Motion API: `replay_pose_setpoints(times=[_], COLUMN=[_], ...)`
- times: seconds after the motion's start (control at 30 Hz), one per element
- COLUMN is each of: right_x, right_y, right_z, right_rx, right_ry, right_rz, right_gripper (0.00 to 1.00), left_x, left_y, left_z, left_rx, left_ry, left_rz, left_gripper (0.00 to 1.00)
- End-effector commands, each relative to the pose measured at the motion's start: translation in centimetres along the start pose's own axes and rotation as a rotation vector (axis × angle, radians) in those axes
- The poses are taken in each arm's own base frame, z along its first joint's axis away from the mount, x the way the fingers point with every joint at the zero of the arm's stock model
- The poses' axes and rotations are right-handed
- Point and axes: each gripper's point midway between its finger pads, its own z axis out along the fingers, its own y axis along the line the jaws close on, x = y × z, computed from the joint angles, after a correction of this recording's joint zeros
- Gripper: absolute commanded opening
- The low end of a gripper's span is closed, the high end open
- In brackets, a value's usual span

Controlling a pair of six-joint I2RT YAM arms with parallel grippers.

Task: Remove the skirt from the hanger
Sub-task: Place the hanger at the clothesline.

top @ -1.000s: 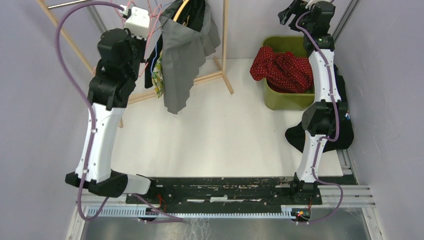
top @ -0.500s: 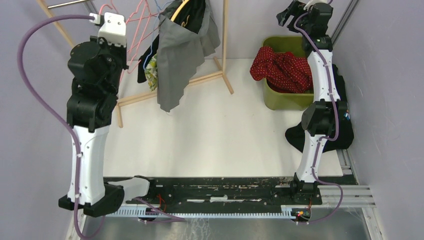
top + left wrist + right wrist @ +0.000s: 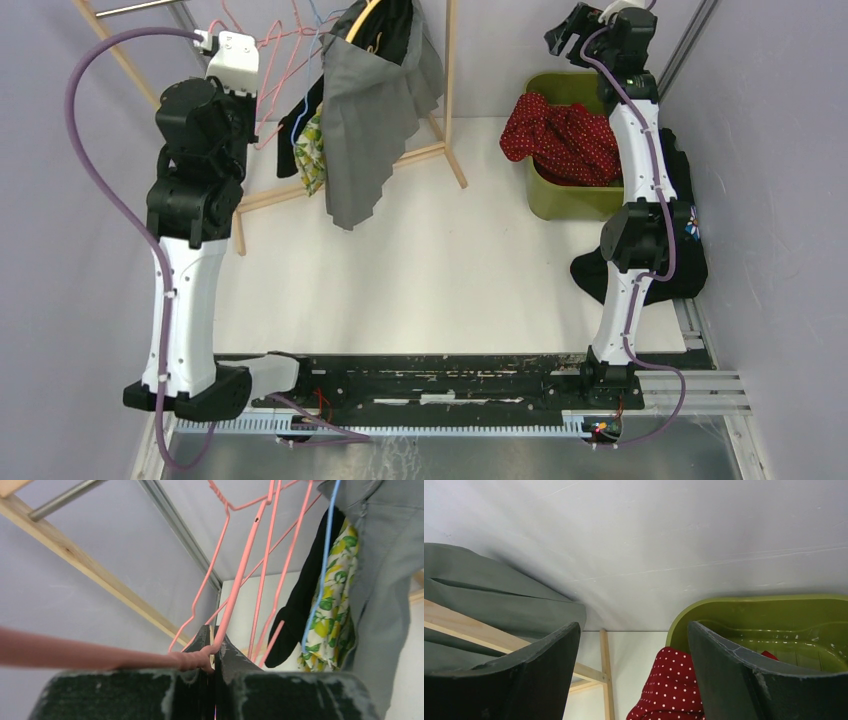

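A red white-dotted skirt (image 3: 565, 135) (image 3: 674, 685) lies bunched in the green bin (image 3: 560, 205) at the back right. My left gripper (image 3: 258, 42) (image 3: 216, 640) is raised at the clothes rack and shut on the wire of a bare pink hanger (image 3: 285, 60) (image 3: 245, 570). No cloth hangs from that hanger. My right gripper (image 3: 565, 30) (image 3: 633, 627) is held high near the back wall, above the bin's left rim (image 3: 749, 610). It stands open with nothing between its fingers.
A grey garment (image 3: 365, 110) (image 3: 390, 580), a lemon-print one (image 3: 312, 150) (image 3: 332, 605) and a black one (image 3: 300, 610) hang on the wooden rack (image 3: 400, 158), beside more pink hangers and a blue hanger (image 3: 322, 570). Dark cloth (image 3: 690, 270) lies behind the right arm.
My left arm swung left with the pink hanger, then came back slightly right. The hanging garments swayed. The right gripper drifted a little left and stayed open.
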Motion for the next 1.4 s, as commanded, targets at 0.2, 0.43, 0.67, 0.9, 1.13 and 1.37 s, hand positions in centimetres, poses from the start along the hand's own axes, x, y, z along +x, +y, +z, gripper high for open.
replay_pose_setpoints(times=[0.2, 0.43, 0.67, 0.9, 1.13, 1.37], right_x=[-3.8, -3.3, -2.8, -2.6, -2.4, -1.8], right_y=[2.0, 1.6, 1.0, 0.4, 0.2, -0.3], right_z=[-1.5, -1.1, -0.6, -0.3, 0.2, 0.8], right_rx=[-0.045, -0.036, -0.026, -0.02, -0.022, -0.017], right_ry=[-0.094, -0.087, -0.079, -0.074, -0.081, -0.076], right_rz=[-0.043, -0.043, -0.045, -0.042, -0.031, -0.019], right_gripper=[0.84, 0.84, 0.84, 0.84, 0.84, 0.83], left_x=[-1.2, -5.4, -6.7, -5.9, -6.5, -6.7], left_y=[1.0, -0.2, -1.3, -1.5, -0.8, -1.5], left_z=[5.3, 8.9, 12.7, 15.1, 16.0, 16.8], left_rx=[-0.036, 0.033, 0.06, 0.079, 0.064, 0.085], left_ry=[-0.049, -0.167, -0.217, -0.22, -0.257, -0.28], left_rz=[0.016, -0.008, -0.05, -0.094, -0.117, -0.146], left_gripper=[0.03, 0.03, 0.03, 0.03, 0.03, 0.03])
